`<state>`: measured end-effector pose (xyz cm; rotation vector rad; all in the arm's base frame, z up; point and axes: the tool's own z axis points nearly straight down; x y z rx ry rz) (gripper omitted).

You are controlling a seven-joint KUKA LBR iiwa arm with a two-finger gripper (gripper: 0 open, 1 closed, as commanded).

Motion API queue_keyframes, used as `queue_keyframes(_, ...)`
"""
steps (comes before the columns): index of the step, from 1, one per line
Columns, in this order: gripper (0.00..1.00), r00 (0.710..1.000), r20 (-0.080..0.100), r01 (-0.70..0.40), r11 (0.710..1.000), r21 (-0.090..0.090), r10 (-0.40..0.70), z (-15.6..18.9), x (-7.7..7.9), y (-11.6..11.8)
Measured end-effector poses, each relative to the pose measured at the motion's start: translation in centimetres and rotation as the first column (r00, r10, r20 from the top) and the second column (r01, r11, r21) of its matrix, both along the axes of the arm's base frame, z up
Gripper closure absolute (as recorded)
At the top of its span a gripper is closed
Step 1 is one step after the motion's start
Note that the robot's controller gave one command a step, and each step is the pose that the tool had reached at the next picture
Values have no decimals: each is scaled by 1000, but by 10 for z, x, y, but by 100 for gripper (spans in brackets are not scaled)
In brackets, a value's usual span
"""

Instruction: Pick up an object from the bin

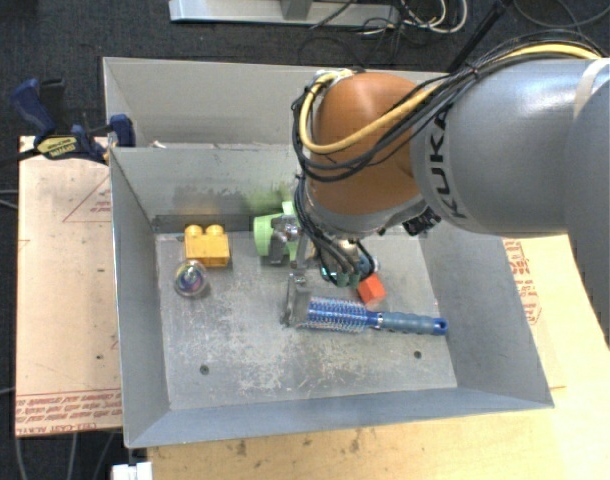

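My gripper (pixel 294 306) reaches down from under the orange wrist cover in the middle of the bin. Its tip stands at the left end of a blue brush (pixel 370 319), which lies flat with its bristled head to the left and its handle pointing right. Whether the tip touches the bristles I cannot tell. A small orange block (pixel 371 289) lies just above the brush, to the right of the gripper. A light green cylinder (pixel 266 229) lies close behind the gripper on its left, partly hidden by it.
A yellow toy brick (pixel 207 245) sits at the back left of the bin floor. A shiny round silvery thing (pixel 192 281) lies just in front of it. The arm and its cover hang over the bin's back right.
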<state>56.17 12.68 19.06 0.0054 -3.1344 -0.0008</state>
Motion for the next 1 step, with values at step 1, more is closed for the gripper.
queue_keyframes(1, 0, 998, 4, -63, 998, -4, 63, -37, 15, -76)
